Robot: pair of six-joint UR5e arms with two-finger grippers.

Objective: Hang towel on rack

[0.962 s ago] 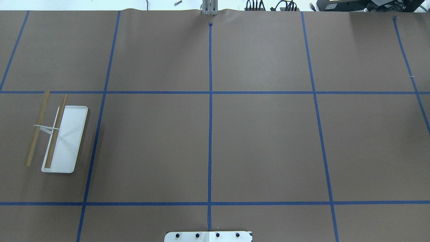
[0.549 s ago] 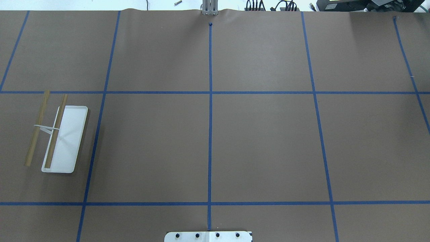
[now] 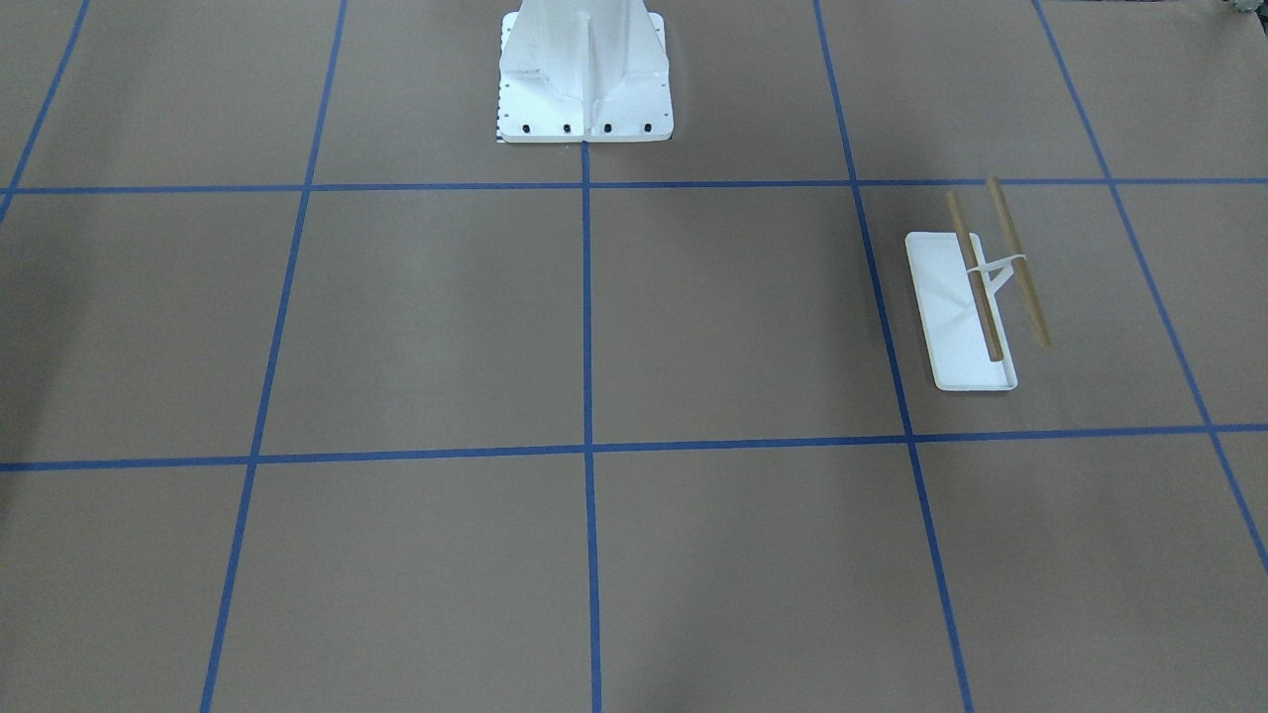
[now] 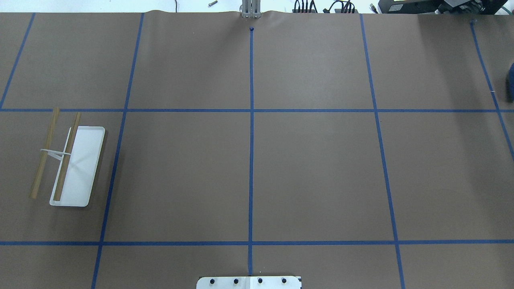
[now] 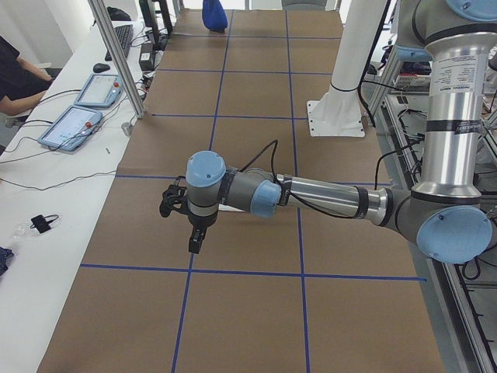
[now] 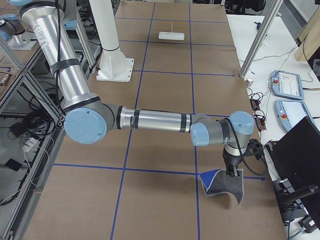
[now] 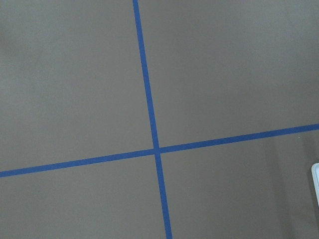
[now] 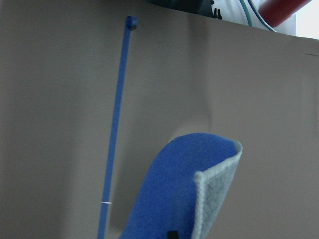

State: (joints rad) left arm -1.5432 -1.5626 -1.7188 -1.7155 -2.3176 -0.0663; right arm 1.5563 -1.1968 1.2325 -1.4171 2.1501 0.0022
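We are only starting out: the towel (image 6: 221, 184) is dangling at our right claw (image 6: 231, 173), grip closed, well apart from the bare rack (image 4: 82, 160).

Overhead: looked down from behind the pedestal (image 4: 249, 283)
Front: faced it; shared the rack (image 3: 949, 317)
Ends: looked along the table (image 5: 256, 93)

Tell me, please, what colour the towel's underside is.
The towel is grey underneath; the right view shows it best.
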